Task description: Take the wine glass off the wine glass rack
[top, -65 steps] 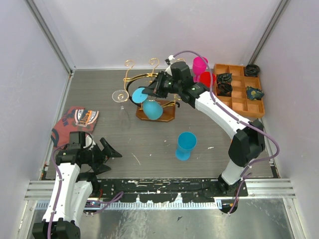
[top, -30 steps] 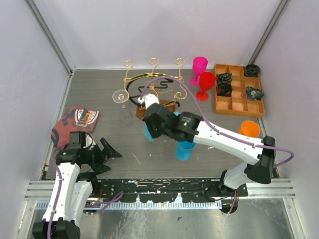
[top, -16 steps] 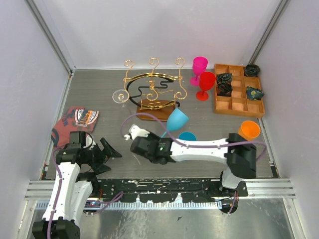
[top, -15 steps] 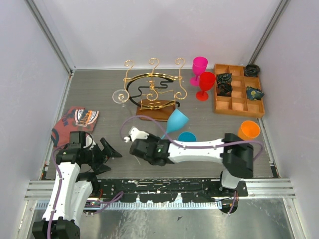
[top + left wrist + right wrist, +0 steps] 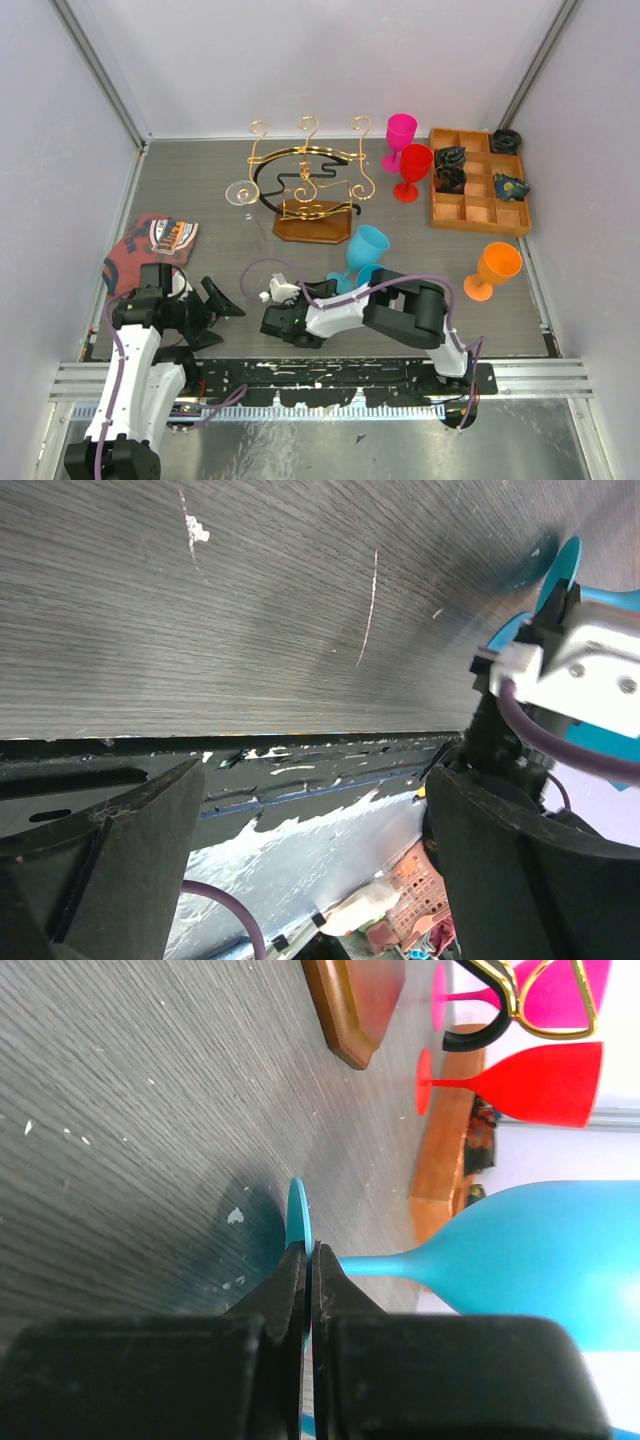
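The wine glass rack (image 5: 305, 172) is a gold wire frame on a brown wooden base (image 5: 312, 226) at the back centre. A clear wine glass (image 5: 238, 193) hangs at its left end. My right gripper (image 5: 309, 1260) is shut on the thin foot (image 5: 298, 1210) of a blue wine glass (image 5: 366, 246), well in front of the rack. Its bowl (image 5: 545, 1250) stands clear of the wire. The rack's base corner (image 5: 352, 1010) and a gold scroll (image 5: 530, 1005) show beyond it. My left gripper (image 5: 213, 303) rests open and empty at the near left, its fingers (image 5: 120, 850) wide apart.
A pink glass (image 5: 401, 135) and a red glass (image 5: 413, 165) stand right of the rack. An orange compartment tray (image 5: 478, 205) sits at the back right. An orange glass (image 5: 495, 268) stands in front of the tray. A printed cloth (image 5: 150, 243) lies at the left.
My right arm has pulled back from the rack toward the near edge and folded low, carrying the blue glass with it. The orange glass is uncovered. The left arm has not moved.
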### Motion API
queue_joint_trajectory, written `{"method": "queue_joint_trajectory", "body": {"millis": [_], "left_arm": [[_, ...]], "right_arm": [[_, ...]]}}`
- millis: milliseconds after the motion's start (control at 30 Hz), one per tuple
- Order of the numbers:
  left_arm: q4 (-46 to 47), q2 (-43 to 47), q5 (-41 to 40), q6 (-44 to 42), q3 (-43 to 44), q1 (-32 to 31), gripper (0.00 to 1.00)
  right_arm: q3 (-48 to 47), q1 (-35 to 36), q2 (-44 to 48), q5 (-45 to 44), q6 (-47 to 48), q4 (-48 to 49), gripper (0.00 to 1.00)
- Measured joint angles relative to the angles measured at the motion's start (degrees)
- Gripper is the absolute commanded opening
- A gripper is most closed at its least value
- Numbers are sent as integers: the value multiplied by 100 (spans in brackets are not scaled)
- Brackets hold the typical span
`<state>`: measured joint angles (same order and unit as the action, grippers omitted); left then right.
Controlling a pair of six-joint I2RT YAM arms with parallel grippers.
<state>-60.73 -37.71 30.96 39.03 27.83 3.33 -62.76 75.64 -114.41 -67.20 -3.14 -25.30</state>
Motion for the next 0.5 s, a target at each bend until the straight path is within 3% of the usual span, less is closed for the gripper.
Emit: {"method": "queue_joint_trajectory", "body": {"millis": [167, 300, 500], "left_arm": [[-2, -2, 7, -2, 0, 0, 98], [-2, -2, 7, -2, 0, 0, 98], [0, -55, 7, -2, 0, 0, 98]], "right_arm": [[-254, 0, -603, -584, -50, -72, 3], [-487, 0, -898, -754, -282, -304, 22], [-564, 0, -1040, -542, -706, -431, 33]]}}
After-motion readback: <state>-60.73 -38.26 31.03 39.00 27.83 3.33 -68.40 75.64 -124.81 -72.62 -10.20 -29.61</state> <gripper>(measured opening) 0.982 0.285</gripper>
